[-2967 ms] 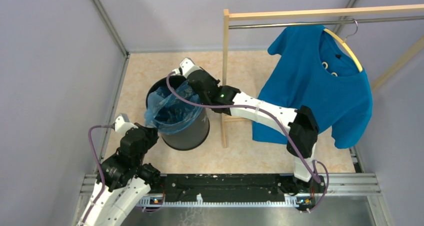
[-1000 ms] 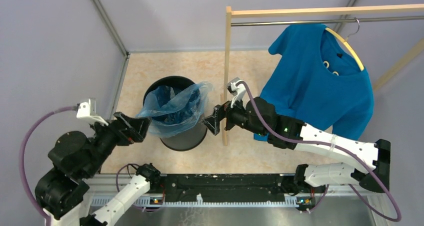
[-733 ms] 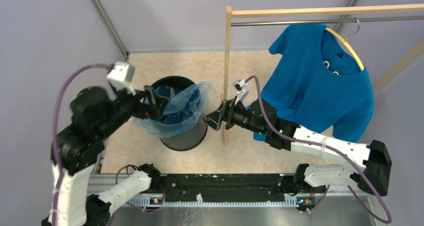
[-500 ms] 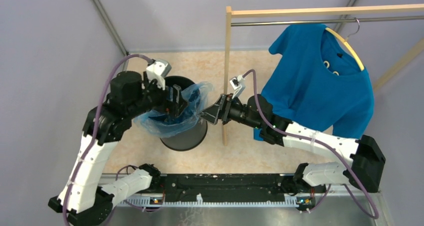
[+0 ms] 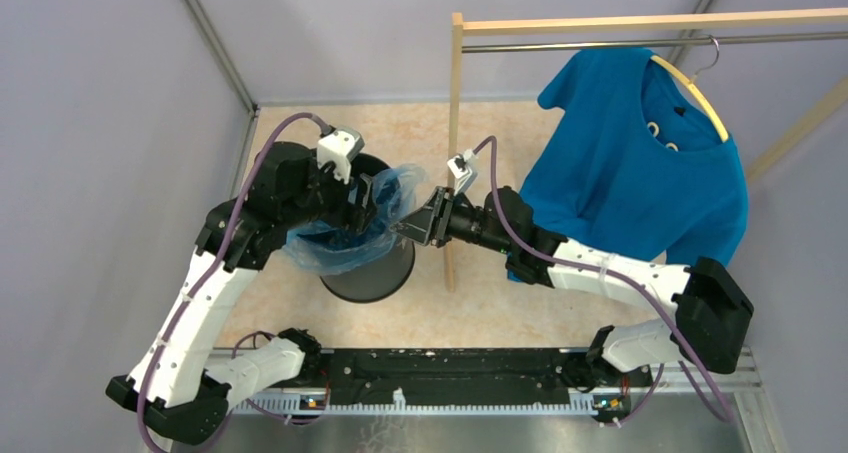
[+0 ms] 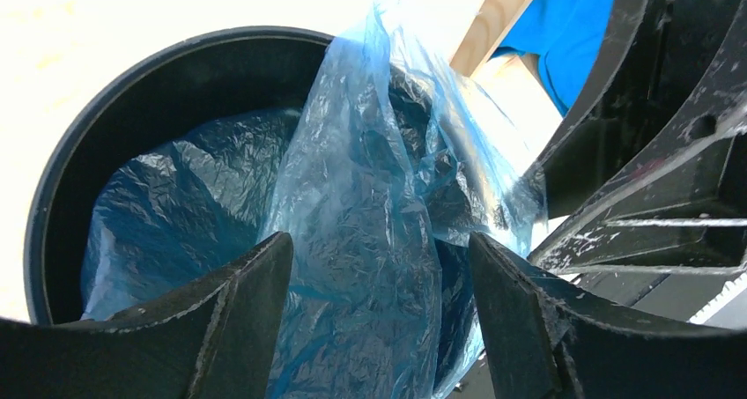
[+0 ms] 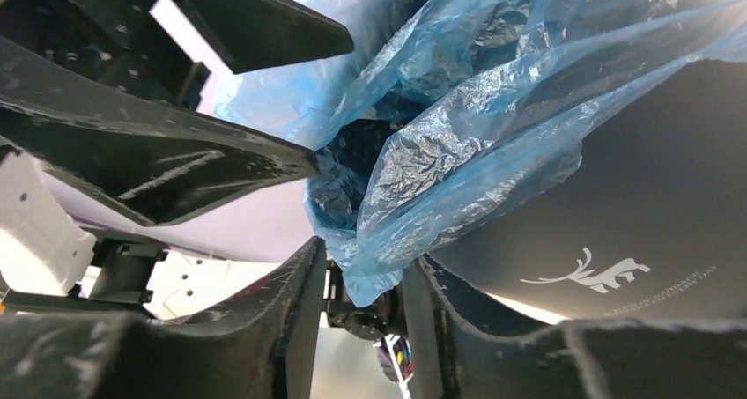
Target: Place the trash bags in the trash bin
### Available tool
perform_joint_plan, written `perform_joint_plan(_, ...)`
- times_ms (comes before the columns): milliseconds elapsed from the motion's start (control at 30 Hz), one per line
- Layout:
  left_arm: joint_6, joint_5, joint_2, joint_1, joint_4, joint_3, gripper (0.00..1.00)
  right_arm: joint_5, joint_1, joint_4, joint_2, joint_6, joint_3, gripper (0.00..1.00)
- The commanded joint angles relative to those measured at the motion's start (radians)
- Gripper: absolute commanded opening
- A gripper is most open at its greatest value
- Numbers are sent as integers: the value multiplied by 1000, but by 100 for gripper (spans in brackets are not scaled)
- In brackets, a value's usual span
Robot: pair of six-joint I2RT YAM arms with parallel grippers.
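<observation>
The black trash bin (image 5: pixel 378 273) stands left of centre, a white deer mark on its side (image 7: pixel 608 271). A crinkly light-blue trash bag (image 5: pixel 335 248) sits in it, its top spilling over the rim. My left gripper (image 5: pixel 362 201) is over the bin's mouth, open, and a raised fold of the bag (image 6: pixel 370 240) stands between its fingers (image 6: pixel 238 311). My right gripper (image 5: pixel 415 223) is at the bin's right rim. Its jaws are narrow around the bag's hanging edge (image 7: pixel 388 271), with a gap still showing on one side.
A wooden rack post (image 5: pixel 452 143) rises just right of the bin, close behind my right gripper. A blue T-shirt (image 5: pixel 640 163) hangs from the rail at the right. Grey walls enclose the floor on the left and back.
My left arm swung up from the near left to above the bin. My right gripper moved left to the bag's edge and its jaws opened, then began to close.
</observation>
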Motion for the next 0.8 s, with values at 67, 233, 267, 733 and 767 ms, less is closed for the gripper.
perform_joint_plan(67, 2, 1, -23, -5, 23, -7, 83, -41, -16, 127, -1, 7, -23, 30)
perform_joint_plan(233, 2, -83, -9, -8, 0, -4, 78, -46, -28, 151, 7, 21, -45, 16)
perform_joint_plan(267, 2, -91, -6, -9, 0, -2, 75, -51, -32, 154, 9, 25, -47, 13)
perform_joint_plan(733, -23, -146, 63, -10, 21, 75, 44, -63, -44, 169, 1, 35, -102, 0)
perform_joint_plan(767, -28, -106, 62, -10, 23, 79, 50, -65, -44, 170, -2, 36, -104, 0)
